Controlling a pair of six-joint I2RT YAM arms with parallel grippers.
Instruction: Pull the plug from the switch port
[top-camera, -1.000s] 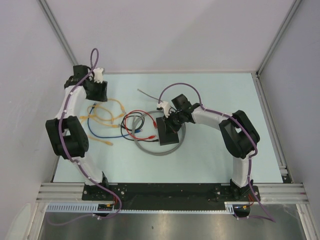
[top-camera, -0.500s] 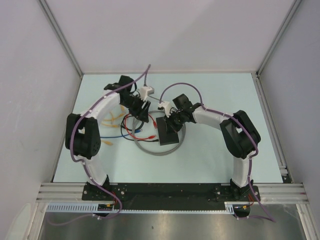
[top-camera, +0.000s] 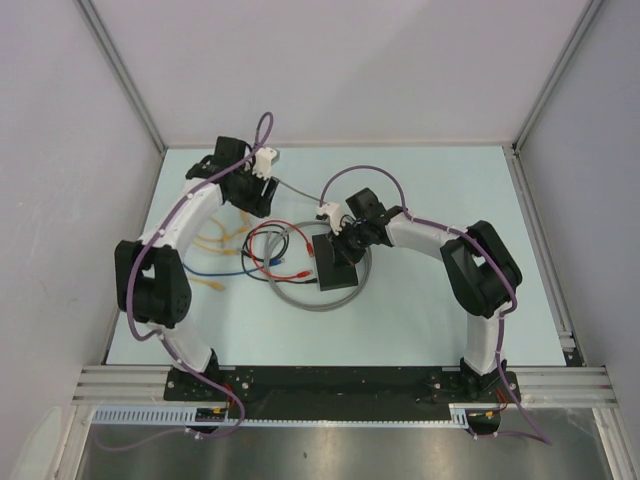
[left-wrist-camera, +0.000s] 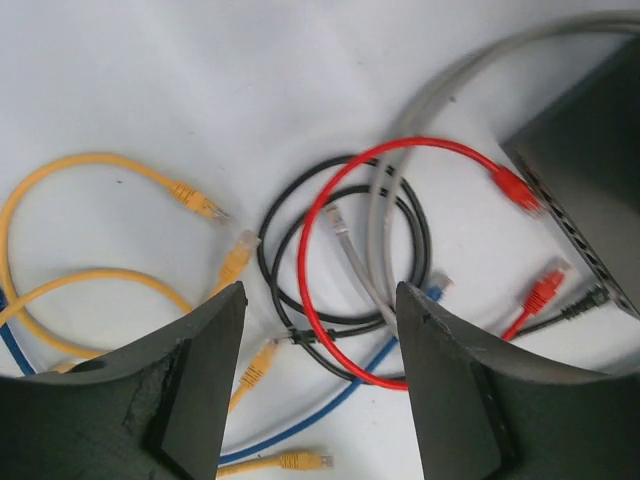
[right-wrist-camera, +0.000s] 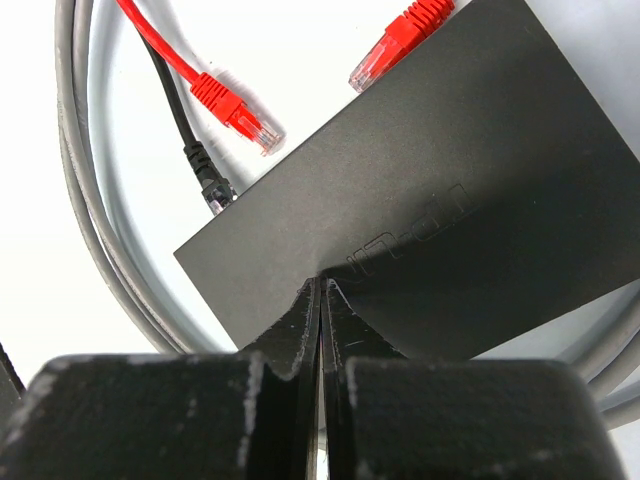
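Switch (top-camera: 337, 270) lies flat on the counter (top-camera: 430, 190), centre of the overhead view, with the right fingers (right-wrist-camera: 285, 335) on top of it.
The right fingers are pressed together, tips down on the switch's plain top near its lower edge in the wrist view. The port side faces upper left there. A black plug (right-wrist-camera: 208, 180) touches that edge at the lower left corner (seated or not, cannot tell). A red plug (right-wrist-camera: 238, 112) lies just off the edge and a second red plug (right-wrist-camera: 400, 40) further up. A grey cable (top-camera: 300, 302) coils round the switch. The red cable (left-wrist-camera: 303, 262) and black cable (left-wrist-camera: 262, 255) loop to its left, and the blue cable (left-wrist-camera: 340, 392) and yellow cables (left-wrist-camera: 90, 160) lie further left. The left fingers (left-wrist-camera: 200, 370) are spread apart, holding nothing, above those loops, up and left of the switch in the overhead view.
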